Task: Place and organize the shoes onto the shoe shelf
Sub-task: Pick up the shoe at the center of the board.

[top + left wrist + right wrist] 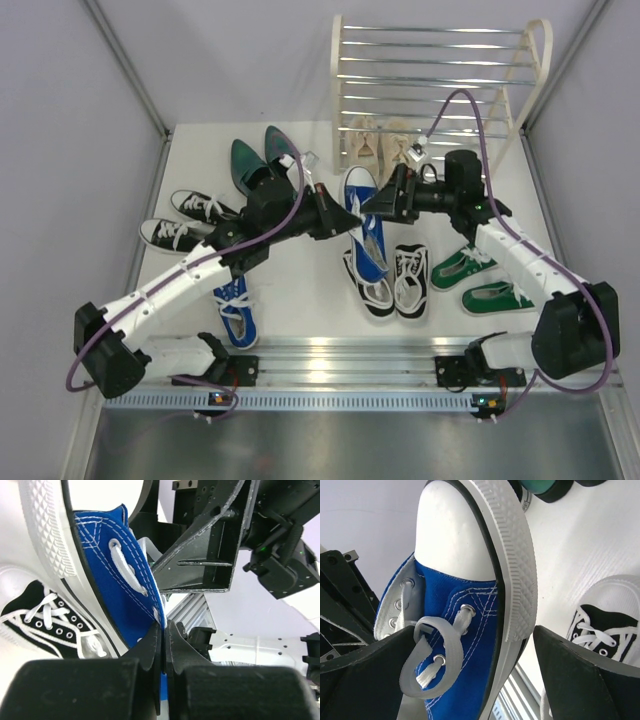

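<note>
One blue sneaker [366,228] hangs above the table centre, its white toe pointing to the shelf. My left gripper [350,222] is shut on the edge of its blue upper [115,595], with the jaws [164,627] pinched tight on the fabric. My right gripper [378,206] is open and straddles the same shoe [465,630]; a gap shows between the white sole and the right finger [590,675]. The chrome shoe shelf [440,80] stands at the back, with beige lace-ups [380,140] on its bottom tier. The second blue sneaker [233,310] lies beside my left arm.
A black-and-white pair [395,285] lies under the held shoe and shows in the wrist views [45,620] [605,625]. Green sneakers [480,280] lie right. Another black-and-white pair [185,220] and dark green dress shoes [260,155] lie left.
</note>
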Tool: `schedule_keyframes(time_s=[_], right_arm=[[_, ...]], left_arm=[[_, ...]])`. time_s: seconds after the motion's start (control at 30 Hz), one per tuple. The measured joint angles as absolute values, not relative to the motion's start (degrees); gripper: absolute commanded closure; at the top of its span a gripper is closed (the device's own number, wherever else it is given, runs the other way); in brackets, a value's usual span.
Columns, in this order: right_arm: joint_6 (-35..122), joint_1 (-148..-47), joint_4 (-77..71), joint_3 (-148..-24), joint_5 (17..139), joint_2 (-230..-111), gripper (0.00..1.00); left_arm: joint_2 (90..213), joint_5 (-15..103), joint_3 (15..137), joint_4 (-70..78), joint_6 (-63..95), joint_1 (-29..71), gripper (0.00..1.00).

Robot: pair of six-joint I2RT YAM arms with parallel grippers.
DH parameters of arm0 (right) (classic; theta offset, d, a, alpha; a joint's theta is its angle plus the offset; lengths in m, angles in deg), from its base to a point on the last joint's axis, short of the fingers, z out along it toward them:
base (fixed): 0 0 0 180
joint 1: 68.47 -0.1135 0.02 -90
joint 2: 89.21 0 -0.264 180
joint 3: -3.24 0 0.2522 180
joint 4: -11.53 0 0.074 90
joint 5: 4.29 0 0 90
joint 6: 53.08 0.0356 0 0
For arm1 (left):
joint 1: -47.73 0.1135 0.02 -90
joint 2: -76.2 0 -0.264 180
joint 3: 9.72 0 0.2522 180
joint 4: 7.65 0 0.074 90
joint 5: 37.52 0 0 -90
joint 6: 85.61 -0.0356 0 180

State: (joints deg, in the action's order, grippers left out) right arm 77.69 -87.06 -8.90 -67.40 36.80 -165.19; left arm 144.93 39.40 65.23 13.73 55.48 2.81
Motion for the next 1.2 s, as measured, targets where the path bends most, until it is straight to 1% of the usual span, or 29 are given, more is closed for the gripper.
schedule_keyframes(time_s=[0.13,0.23,0.27,0.33,0.37,0.43,0.47,0.5,0.53,0.57,0.63,0.67,0.7,0.73,0.8,0.83,0.87,0.97,1.07,1.2], right_arm=[[81.3,-87.0,-5.3,-67.4,35.6,-165.6,0.01],[85.6,-87.1,-0.9,-67.1,34.3,-166.4,0.12],[87.4,-87.1,0.7,-67.1,33.6,-166.9,0.22],[91.1,-87.2,3.9,-67.0,32.6,-167.7,0.35],[92.5,-87.4,5.7,-66.8,32.3,-168.0,0.45],[95.6,-87.5,9.1,-66.4,31.6,-168.3,0.61],[96.7,-87.5,10.4,-66.4,31.4,-168.3,0.75],[97.4,-87.5,11.7,-66.4,31.1,-168.3,0.83],[98.1,-87.5,12.6,-66.4,30.9,-168.3,0.98],[98.2,-87.5,13.4,-66.4,30.7,-168.3,1.0],[98.3,-87.6,14.0,-66.5,30.3,-168.2,1.0],[97.7,-87.6,13.8,-66.8,30.2,-168.1,1.0],[96.6,-87.6,13.2,-67.2,30.2,-168.0,1.0],[94.7,-87.6,11.8,-67.8,30.2,-167.9,1.0],[89.4,-87.4,7.9,-69.5,30.8,-167.8,1.0],[87.0,-87.4,6.0,-70.0,31.4,-167.7,1.0],[84.2,-87.2,3.4,-70.8,32.0,-167.6,1.0],[77.2,-86.1,-1.9,-71.7,31.0,-166.2,1.0],[72.3,-84.8,-4.1,-71.7,27.9,-164.7,1.0],[67.6,-84.5,-5.9,-71.5,23.9,-163.7,1.0]], left_arm=[[144.8,39.0,65.2,11.9,55.6,2.8,1.0],[144.8,39.0,65.2,10.7,55.6,2.8,1.0],[144.6,39.0,65.2,10.3,55.5,2.9,1.0],[144.3,39.3,65.2,9.6,55.5,2.9,1.0],[144.1,39.4,65.2,9.2,55.5,2.9,1.0],[143.5,39.8,65.2,9.0,55.5,2.9,1.0],[143.1,40.0,65.0,8.9,55.5,2.9,1.0],[142.7,40.0,64.8,8.9,55.5,2.9,1.0],[142.2,40.2,64.5,8.5,55.5,2.8,1.0],[141.8,40.3,64.3,8.2,55.5,2.8,1.0],[141.1,40.9,64.2,8.3,55.4,2.7,0.98],[140.9,41.2,64.1,8.4,55.3,2.6,0.9],[140.7,41.5,63.9,8.4,55.1,2.5,0.76],[140.6,42.1,63.8,8.8,54.5,2.5,0.44],[140.0,43.4,63.8,9.4,53.9,2.4,0.26],[139.2,44.6,63.8,9.8,53.5,2.5,0.2],[138.3,46.0,63.8,10.7,53.0,2.5,0.1],[134.7,50.4,63.2,13.9,51.0,3.1,0.02],[130.4,53.7,60.9,15.8,48.8,4.4,0.02],[127.5,54.3,56.9,15.2,47.4,5.5,0.02]])
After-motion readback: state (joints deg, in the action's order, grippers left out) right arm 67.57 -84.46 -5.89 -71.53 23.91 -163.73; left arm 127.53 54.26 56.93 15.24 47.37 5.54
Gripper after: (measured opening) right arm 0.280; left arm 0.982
